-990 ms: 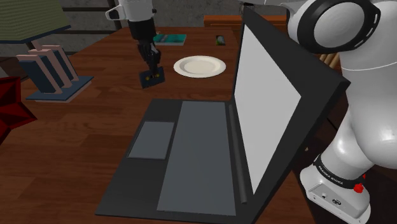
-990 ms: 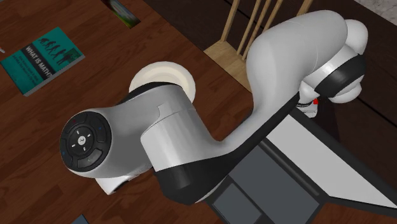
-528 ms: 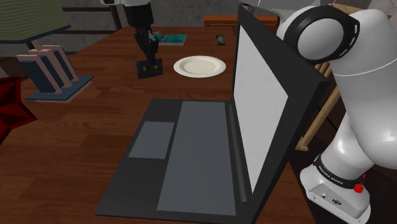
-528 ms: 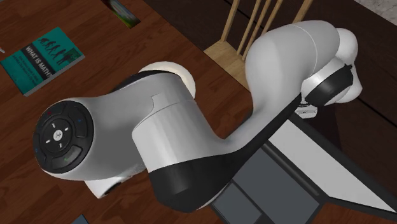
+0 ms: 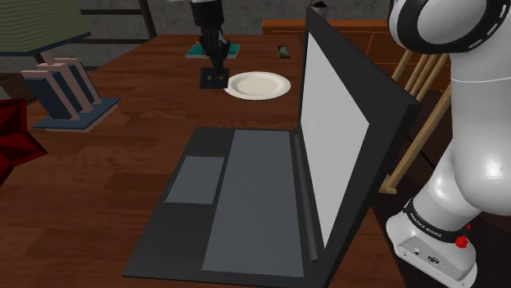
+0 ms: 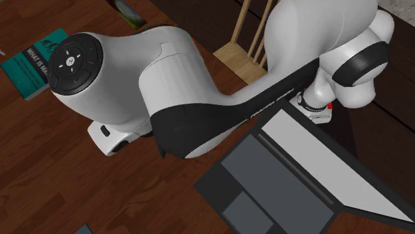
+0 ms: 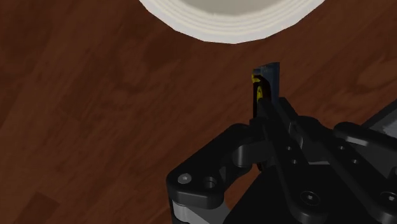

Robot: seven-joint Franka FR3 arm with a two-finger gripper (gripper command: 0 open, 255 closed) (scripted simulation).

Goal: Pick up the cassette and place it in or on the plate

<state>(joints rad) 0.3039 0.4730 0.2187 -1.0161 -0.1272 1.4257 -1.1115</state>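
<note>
gripper [image 5: 214, 73] clamped on cassette [image 5: 215, 80], over dark wood table [image 5: 123, 164] just beside white plate [image 5: 257, 85]; open laptop [image 5: 246, 196] near stand [image 5: 430, 245].

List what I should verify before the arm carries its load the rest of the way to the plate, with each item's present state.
1. Cassette clasped by the hand: ok. The wrist view shows it edge-on in the grip.
2. Cassette over the plate: not ok. It hangs beside the rim on the shoulder view's left, and the wrist view shows wood beneath it.
3. Plate free to receive it: ok. Its surface is bare.
4. Cassette lifted off the table: cannot tell.
5. Open laptop apart from hand and plate: ok.
</note>
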